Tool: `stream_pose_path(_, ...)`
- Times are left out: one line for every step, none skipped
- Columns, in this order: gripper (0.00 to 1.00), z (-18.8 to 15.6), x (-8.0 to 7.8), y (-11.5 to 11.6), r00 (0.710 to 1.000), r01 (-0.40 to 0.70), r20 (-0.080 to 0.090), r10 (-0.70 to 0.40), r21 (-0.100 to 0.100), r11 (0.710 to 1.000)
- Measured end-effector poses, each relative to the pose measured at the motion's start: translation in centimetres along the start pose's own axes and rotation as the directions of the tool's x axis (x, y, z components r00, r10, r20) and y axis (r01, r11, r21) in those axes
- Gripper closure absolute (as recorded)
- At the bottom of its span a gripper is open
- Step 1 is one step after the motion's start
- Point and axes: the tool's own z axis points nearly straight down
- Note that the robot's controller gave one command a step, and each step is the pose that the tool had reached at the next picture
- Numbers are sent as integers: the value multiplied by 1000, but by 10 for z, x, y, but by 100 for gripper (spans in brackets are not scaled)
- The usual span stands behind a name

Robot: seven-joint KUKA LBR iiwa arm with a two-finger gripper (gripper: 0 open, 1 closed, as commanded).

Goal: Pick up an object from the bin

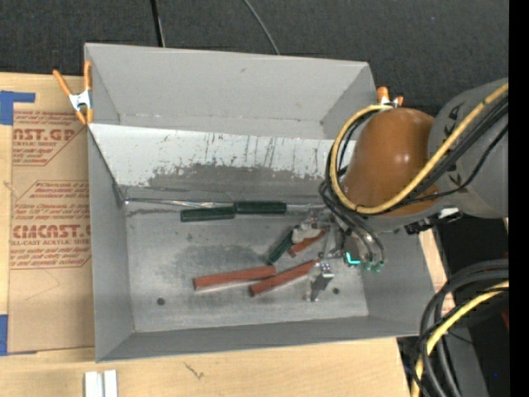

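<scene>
Along the back of your bin [207,81], two dark green sticks [234,212] lie end to end. Mid-floor lies a long reddish-brown stick [233,279], then a shorter reddish-brown stick [281,281]. The gripper [316,281] sits at the right end of this shorter one. You cannot tell whether it is clenched.

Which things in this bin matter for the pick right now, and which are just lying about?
In play: gripper, red-brown stick beside it, grey bin.
Lying about: dark green sticks along the back, longer red-brown stick.
</scene>
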Motion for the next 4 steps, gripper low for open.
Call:
stream_pose_path(0,-3,-2,0,1000,0,7,0,0,1000)
stream_pose_path(100,92,-4,16,996,-93,11,93,-1,996)
stream_pose_path(100,92,-4,16,996,-93,11,93,-1,996)
stream_pose_path(100,-67,-26,16,997,-78,14,79,-1,997)
